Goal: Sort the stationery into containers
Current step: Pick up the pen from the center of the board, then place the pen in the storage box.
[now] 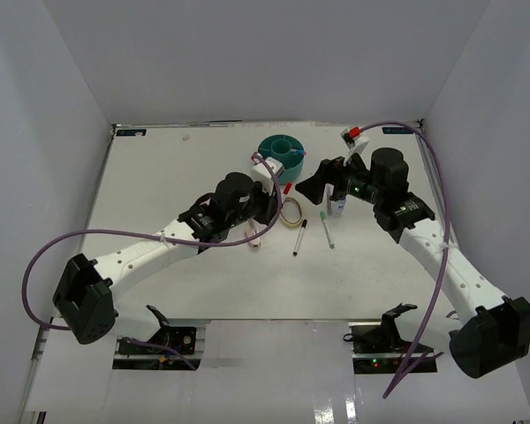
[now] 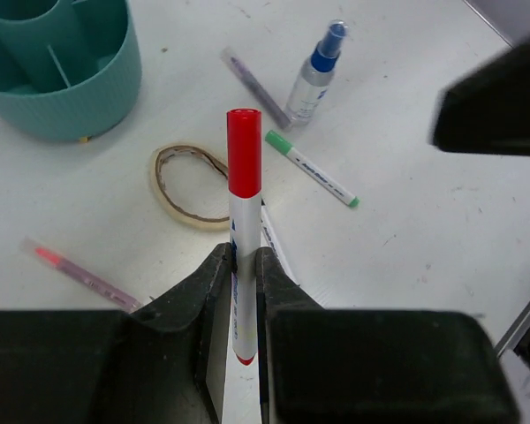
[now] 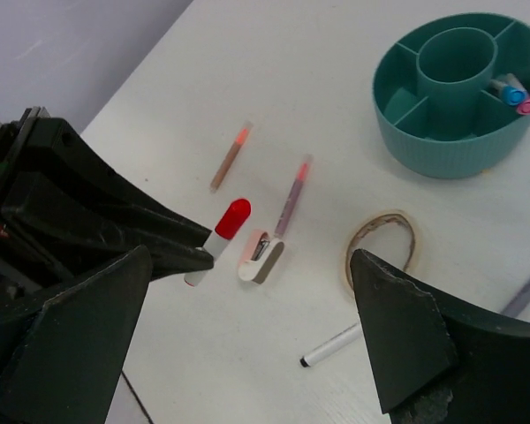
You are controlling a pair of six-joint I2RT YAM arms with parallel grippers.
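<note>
Pinching the red pen [image 2: 244,168] by its barrel, my left end effector [image 2: 245,265] holds something light, stiff and slick, I judge; right end effector [image 3: 249,256] gapes wide, empty.

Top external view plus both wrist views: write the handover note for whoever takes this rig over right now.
Left pincer: shut on the red-capped pen, short of the teal organizer.
Right pincer: open, holding nothing.
Done: blue-capped pen and pink-capped pen lie in one ring compartment.
Left, all on the table: roll of masking tape, green-capped pen, black-capped pen, blue-capped bottle, orange-capped pen, pink-tipped pen, purplish pen, small stapler.
</note>
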